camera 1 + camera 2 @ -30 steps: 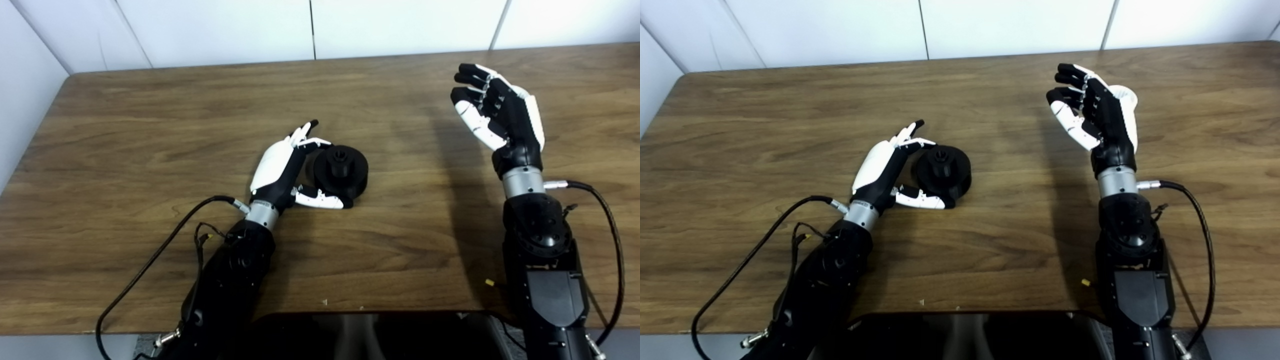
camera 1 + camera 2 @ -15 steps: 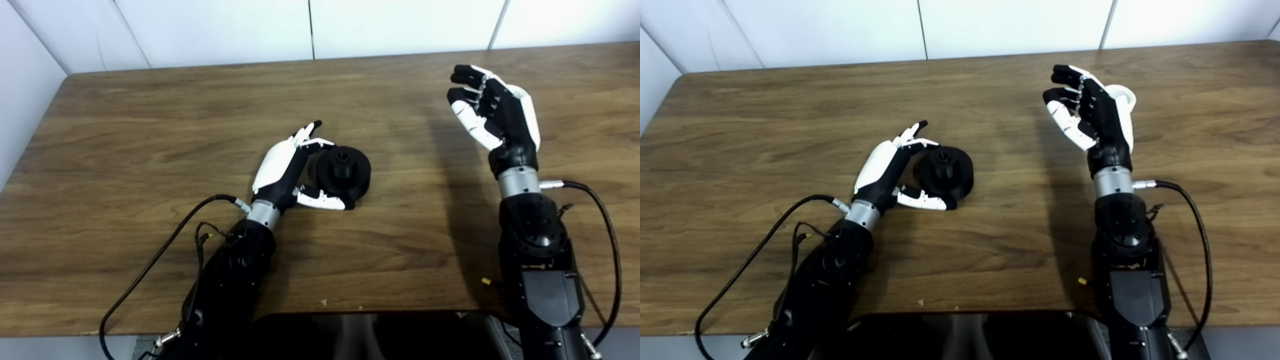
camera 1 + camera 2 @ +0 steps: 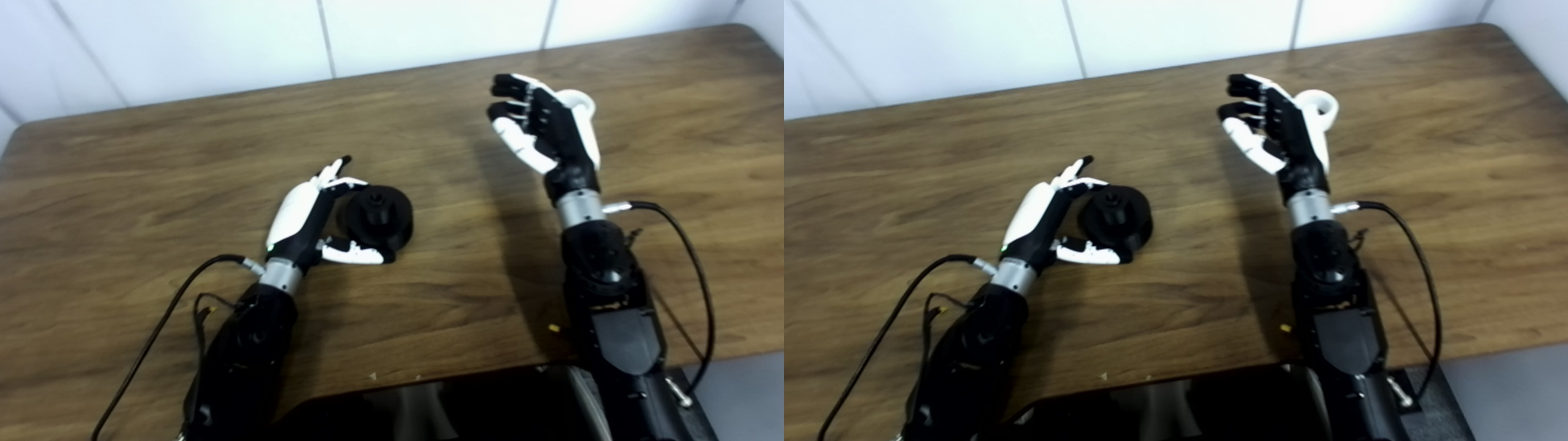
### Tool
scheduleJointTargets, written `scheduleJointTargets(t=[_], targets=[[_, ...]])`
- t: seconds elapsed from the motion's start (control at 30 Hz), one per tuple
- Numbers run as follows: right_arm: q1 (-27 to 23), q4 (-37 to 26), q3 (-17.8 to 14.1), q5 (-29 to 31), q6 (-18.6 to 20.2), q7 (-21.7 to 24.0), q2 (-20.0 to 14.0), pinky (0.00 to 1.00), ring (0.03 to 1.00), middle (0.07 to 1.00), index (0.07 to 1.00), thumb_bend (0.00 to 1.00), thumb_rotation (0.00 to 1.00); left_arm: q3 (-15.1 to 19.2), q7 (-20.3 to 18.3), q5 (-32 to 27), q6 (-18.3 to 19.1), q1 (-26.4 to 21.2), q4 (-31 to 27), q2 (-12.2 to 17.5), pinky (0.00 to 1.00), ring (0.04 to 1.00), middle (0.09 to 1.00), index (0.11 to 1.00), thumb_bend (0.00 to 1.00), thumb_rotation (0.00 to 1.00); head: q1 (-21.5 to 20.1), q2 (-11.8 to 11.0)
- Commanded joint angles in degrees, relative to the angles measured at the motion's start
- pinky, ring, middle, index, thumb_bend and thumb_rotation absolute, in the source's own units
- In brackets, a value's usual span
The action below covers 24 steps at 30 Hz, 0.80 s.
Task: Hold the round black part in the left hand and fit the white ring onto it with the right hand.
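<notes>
The round black part (image 3: 378,215) lies on the wooden table (image 3: 153,184) with its hub up. My left hand (image 3: 300,214) is cupped against its left side, with fingers spread over the far rim and the thumb along the near side. The hand is open and the part rests on the table. My right hand (image 3: 545,131) hangs raised above the table at the right, half open, with loosely curled fingers and nothing in it. The white ring (image 3: 1323,104) lies on the table just behind that hand, which partly hides it.
A black screen (image 3: 429,410) fills the bottom edge between my arms. Cables (image 3: 692,245) trail from both wrists across the table. The table's right edge (image 3: 1528,67) and white wall panels (image 3: 184,37) border the scene. Small crumbs (image 3: 554,327) lie near the front.
The whole picture has shifted, so the camera swung to the right. My right hand drifted slightly left, uncovering more of the ring. The left hand and the black part stayed put.
</notes>
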Motion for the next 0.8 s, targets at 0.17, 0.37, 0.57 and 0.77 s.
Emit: scheduleJointTargets(t=[0.17, 0.37, 0.57, 0.77], targets=[[-1.44, -2.82, 0.50, -1.44, -1.90, -1.27, 1.14, 0.62, 0.699, 0.744, 0.739, 0.52, 0.40, 0.91, -1.13, 0.70, 0.60, -0.31, -1.52, 1.07, 1.00, 1.000, 1.000, 0.615, 0.97, 0.26, -1.25, -0.15], [-1.51, -3.20, 0.49, -1.80, -1.44, -1.01, 1.05, 0.61, 0.688, 0.741, 0.736, 0.51, 0.39, 1.20, -0.79, 0.81, 0.37, -0.30, -1.39, 0.90, 1.00, 1.000, 1.000, 0.615, 0.98, 0.25, -1.30, -0.13], [-2.13, -2.65, 0.58, -2.61, -2.79, -0.63, -0.61, 0.62, 0.694, 0.737, 0.737, 0.54, 0.38, 1.25, -0.58, 1.05, 0.42, -0.32, -1.18, 0.62, 1.00, 1.000, 1.000, 0.613, 0.98, 0.24, -0.82, -0.14], [-3.98, -1.75, 1.57, -10.94, -2.90, -1.66, -5.70, 0.63, 0.731, 0.740, 0.735, 0.57, 0.36, 1.25, -0.72, 1.17, 0.90, -0.40, -1.26, 0.50, 1.00, 1.000, 1.000, 0.612, 0.98, 0.24, -0.37, -0.38]])
